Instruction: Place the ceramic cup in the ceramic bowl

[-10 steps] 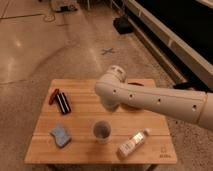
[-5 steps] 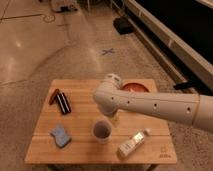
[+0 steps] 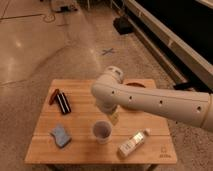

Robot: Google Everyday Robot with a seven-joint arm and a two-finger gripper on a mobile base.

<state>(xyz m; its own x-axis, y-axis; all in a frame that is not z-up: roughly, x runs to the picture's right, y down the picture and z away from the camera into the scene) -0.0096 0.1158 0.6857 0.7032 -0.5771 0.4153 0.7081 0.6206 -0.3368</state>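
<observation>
The ceramic cup (image 3: 101, 131) stands upright on the wooden table (image 3: 80, 117), near the front middle. It is pale grey-white with a darker inside. The orange-red ceramic bowl (image 3: 136, 85) sits at the back right of the table, mostly hidden behind my white arm (image 3: 150, 102). The arm reaches in from the right and bends down over the table's middle. My gripper (image 3: 113, 117) hangs under the arm, just behind and to the right of the cup, close to its rim.
A clear labelled plastic bottle (image 3: 132, 143) lies on its side at the front right. A blue sponge (image 3: 61, 136) lies at the front left. A dark and red pair of objects (image 3: 59, 99) lies at the back left. Speckled concrete floor surrounds the table.
My arm has shifted only slightly over the table, covering more of the bowl. The gripper has stayed at about the same height. The cup has not moved.
</observation>
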